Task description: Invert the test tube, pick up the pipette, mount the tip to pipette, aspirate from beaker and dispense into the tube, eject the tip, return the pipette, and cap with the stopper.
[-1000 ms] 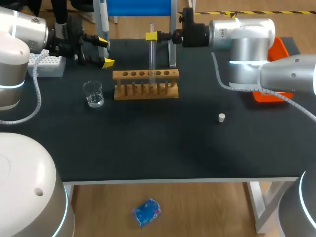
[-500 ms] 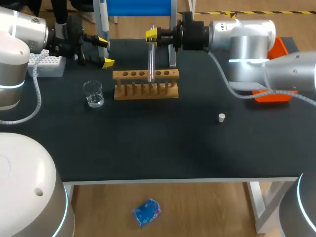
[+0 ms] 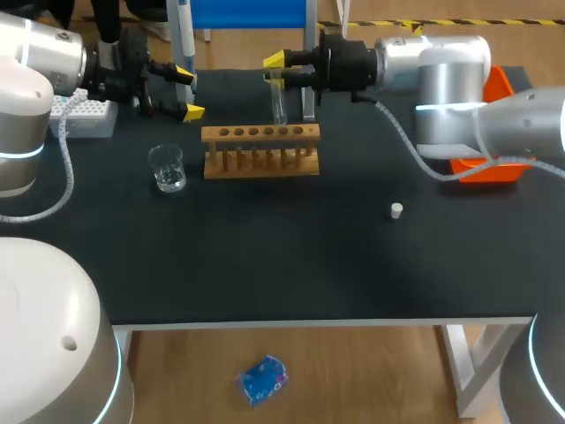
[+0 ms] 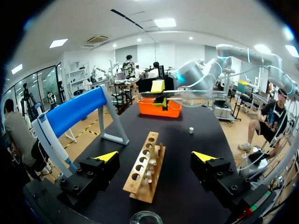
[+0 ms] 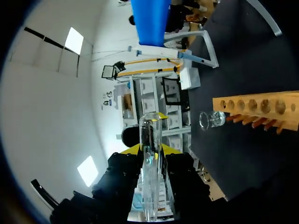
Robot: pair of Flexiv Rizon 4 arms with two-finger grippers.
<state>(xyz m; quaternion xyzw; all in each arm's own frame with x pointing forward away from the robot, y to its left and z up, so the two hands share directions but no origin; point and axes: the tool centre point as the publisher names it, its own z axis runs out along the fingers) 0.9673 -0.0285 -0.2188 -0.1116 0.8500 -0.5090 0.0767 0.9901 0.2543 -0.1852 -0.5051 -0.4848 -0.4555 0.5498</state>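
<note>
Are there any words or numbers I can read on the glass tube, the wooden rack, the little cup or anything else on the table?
None can be read.
The test tube, the wooden rack, the beaker, the stopper and the tip box show no letters, numbers or signs.
If the pipette bears any print, it is too small to tell.
</note>
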